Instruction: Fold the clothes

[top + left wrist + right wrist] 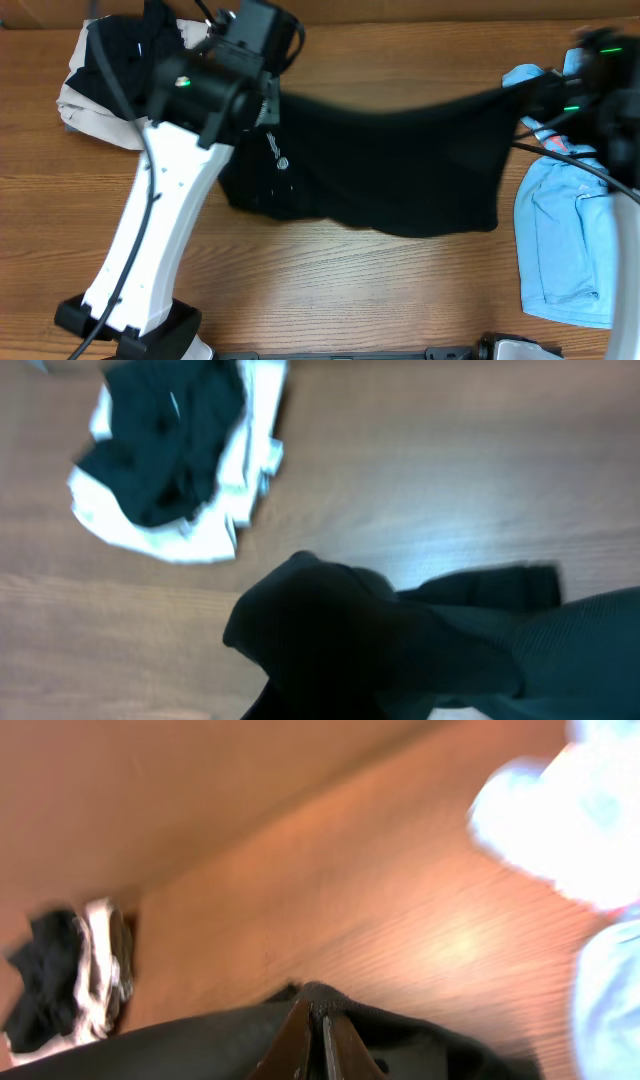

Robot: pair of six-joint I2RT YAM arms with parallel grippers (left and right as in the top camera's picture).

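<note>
Left pincer [268,106] and right pincer [318,1022] each pinch the black top [400,160]; its white logo [282,161] seems illegible.

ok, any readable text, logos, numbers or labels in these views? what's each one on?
No text reads clearly in any view.
On the black fabric top, a small white logo: too small and blurred to read.
On the light-blue cotton T-shirt, a red and dark print: blurred, unreadable.
On the beige and black cloth pile and the wooden table: no markings visible.
</note>
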